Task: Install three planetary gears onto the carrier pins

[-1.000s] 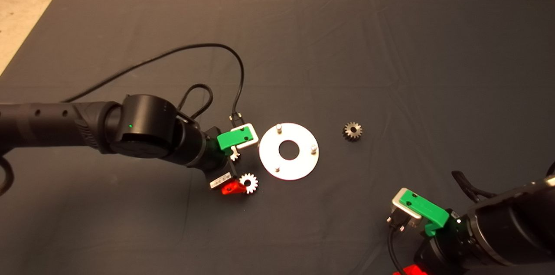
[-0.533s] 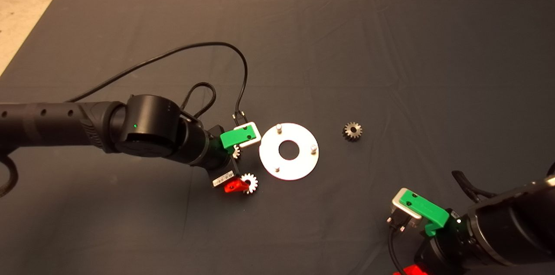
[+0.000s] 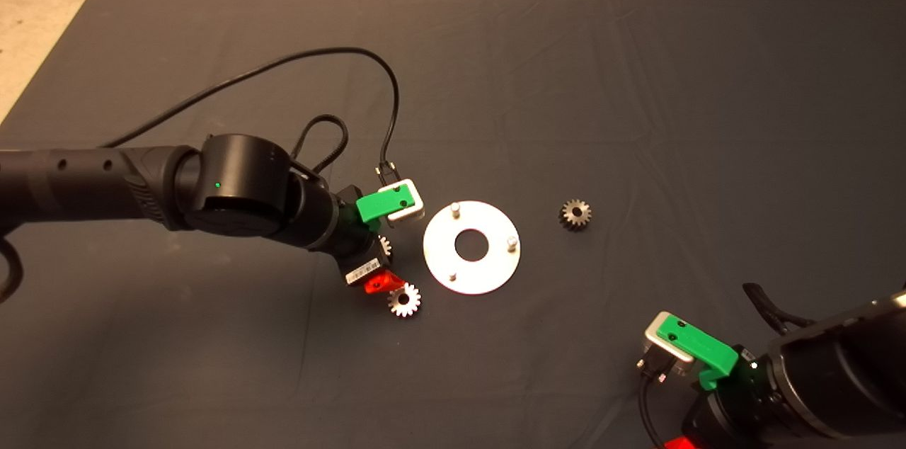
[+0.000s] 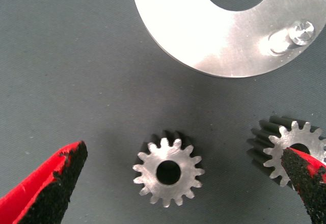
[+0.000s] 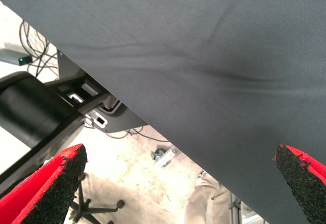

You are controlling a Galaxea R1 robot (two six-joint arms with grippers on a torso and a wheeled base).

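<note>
Dark grey mat (image 3: pixel 637 81), creased, covering the table. Pale speckled floor (image 3: pixel 42 3) beyond its far edge. Past the mat's edge: tangled cables (image 5: pixel 35 51), a wheeled chair base (image 5: pixel 97 206).

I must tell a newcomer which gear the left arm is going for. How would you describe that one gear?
Start at the flat silver disc in the middle of the dark mat. Two gears lie beside it on the left arm's side. The one meant is the gear lying flat between the open fingers of the left tool; its neighbour lies partly under one finger.
</note>
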